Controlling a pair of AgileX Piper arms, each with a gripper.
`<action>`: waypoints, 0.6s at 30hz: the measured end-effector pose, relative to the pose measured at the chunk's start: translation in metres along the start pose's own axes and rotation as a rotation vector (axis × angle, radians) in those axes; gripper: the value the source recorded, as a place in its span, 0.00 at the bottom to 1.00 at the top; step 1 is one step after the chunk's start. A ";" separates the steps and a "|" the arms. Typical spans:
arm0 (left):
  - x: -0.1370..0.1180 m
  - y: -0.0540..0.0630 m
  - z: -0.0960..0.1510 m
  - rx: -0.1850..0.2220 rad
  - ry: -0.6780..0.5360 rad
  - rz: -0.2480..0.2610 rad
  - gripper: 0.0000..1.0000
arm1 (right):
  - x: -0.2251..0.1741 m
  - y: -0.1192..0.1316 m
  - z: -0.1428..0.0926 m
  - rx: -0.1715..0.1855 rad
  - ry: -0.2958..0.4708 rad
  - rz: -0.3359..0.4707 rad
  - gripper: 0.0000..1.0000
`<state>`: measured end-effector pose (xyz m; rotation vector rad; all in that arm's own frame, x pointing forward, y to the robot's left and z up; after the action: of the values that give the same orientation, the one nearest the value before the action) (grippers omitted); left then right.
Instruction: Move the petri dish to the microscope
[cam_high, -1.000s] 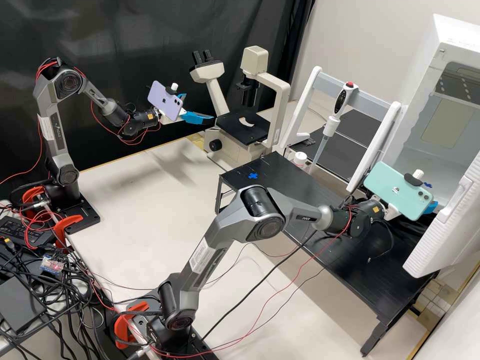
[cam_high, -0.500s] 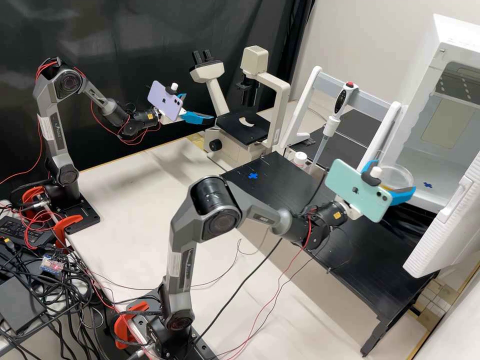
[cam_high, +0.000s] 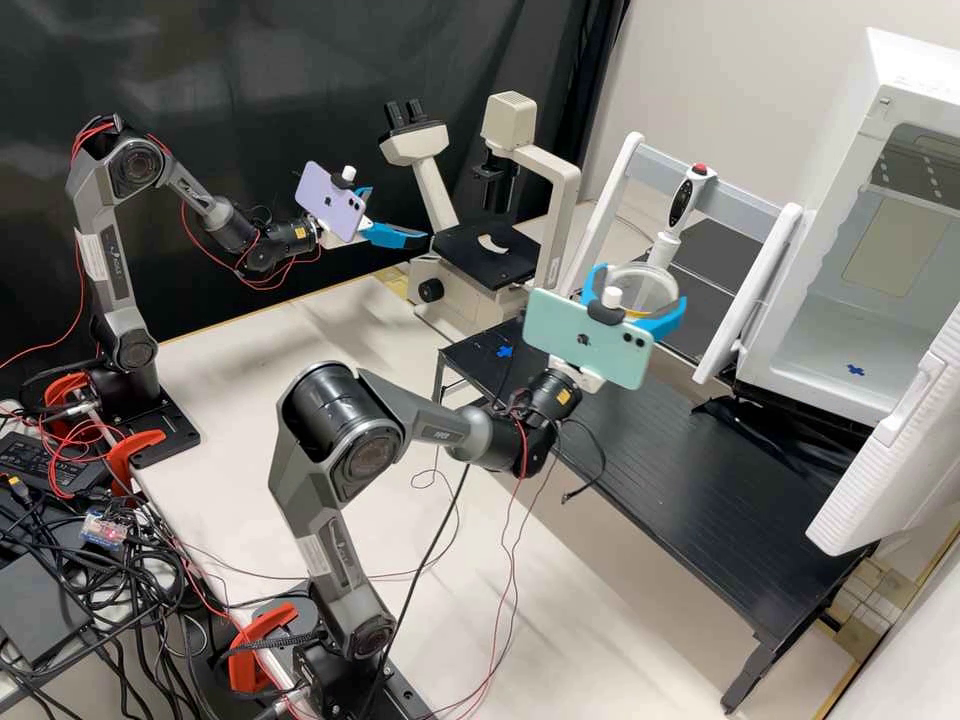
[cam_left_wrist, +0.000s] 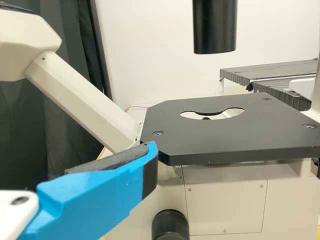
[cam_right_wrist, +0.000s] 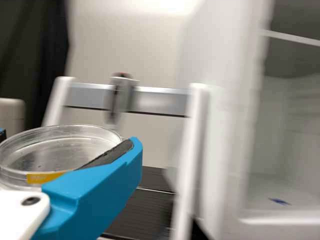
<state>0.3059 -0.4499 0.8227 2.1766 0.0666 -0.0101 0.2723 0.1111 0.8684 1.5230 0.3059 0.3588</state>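
Observation:
Over the bench's black rack, my right gripper (cam_high: 642, 286) is shut on the clear round petri dish (cam_high: 655, 281), its blue fingers on opposite sides. In the right wrist view, the dish (cam_right_wrist: 62, 150), with a yellow label on its side, sits level in my right gripper (cam_right_wrist: 68, 139). My left gripper (cam_high: 399, 214) stands open beside the microscope (cam_high: 560, 195), left of its black stage (cam_high: 470, 258). The left wrist view gives my left gripper (cam_left_wrist: 76, 152) with one finger near a corner of the stage (cam_left_wrist: 225, 137), whose round opening holds nothing.
A pipette (cam_high: 685, 205) hangs on a white frame (cam_high: 775, 255) behind the black rack (cam_high: 690, 450). At the right, the white incubator (cam_high: 840, 320) has its door (cam_high: 890, 450) open. A small white-capped bottle stood by the rack is hidden by the right arm.
The right arm has swung left from the incubator, past the white frame, carrying the dish toward the microscope side. The left arm has kept still.

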 end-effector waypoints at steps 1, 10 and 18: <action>0.000 0.000 0.000 0.000 0.000 0.000 1.00 | -0.001 -0.005 -0.006 -0.006 0.020 -0.016 0.00; 0.000 0.000 0.000 0.000 0.000 0.000 1.00 | 0.000 -0.052 -0.057 -0.050 0.139 -0.147 0.00; 0.000 0.000 0.000 0.000 0.000 0.000 1.00 | 0.020 -0.094 -0.089 -0.082 0.166 -0.217 0.00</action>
<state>0.3059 -0.4499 0.8227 2.1766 0.0666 -0.0101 0.2572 0.1995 0.7729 1.3666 0.5755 0.3215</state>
